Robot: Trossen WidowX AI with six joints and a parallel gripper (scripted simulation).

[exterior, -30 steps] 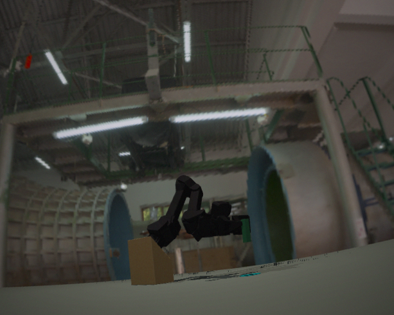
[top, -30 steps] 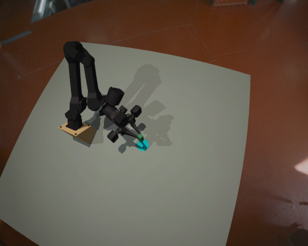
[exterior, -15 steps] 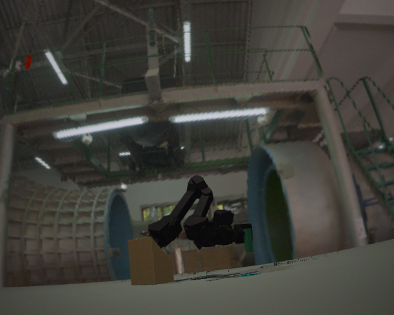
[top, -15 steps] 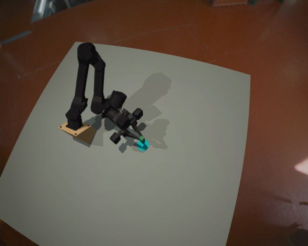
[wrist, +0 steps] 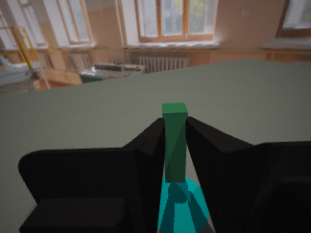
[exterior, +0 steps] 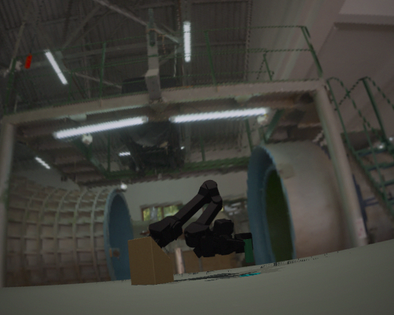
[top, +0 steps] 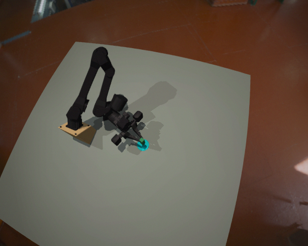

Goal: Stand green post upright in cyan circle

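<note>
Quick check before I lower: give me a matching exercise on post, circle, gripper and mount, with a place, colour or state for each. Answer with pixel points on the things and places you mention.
1. post [top: 141, 140] [exterior: 248, 250] [wrist: 175, 148]
2. circle [top: 145, 148] [exterior: 250, 274] [wrist: 198, 205]
3. gripper [top: 141, 140] [exterior: 247, 238] [wrist: 174, 123]
4. mount [top: 87, 136] [exterior: 142, 262]

A. tan, under the arm's base
B. upright, raised off the table
C. black, closed on something green
D. cyan, flat on the table

Pairs: 1-B, 2-D, 3-C, 4-A

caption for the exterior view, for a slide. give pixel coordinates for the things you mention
Gripper [exterior: 247, 236] holding the green post [exterior: 248, 251] upright, raised above the cyan circle [exterior: 250, 274]
</note>
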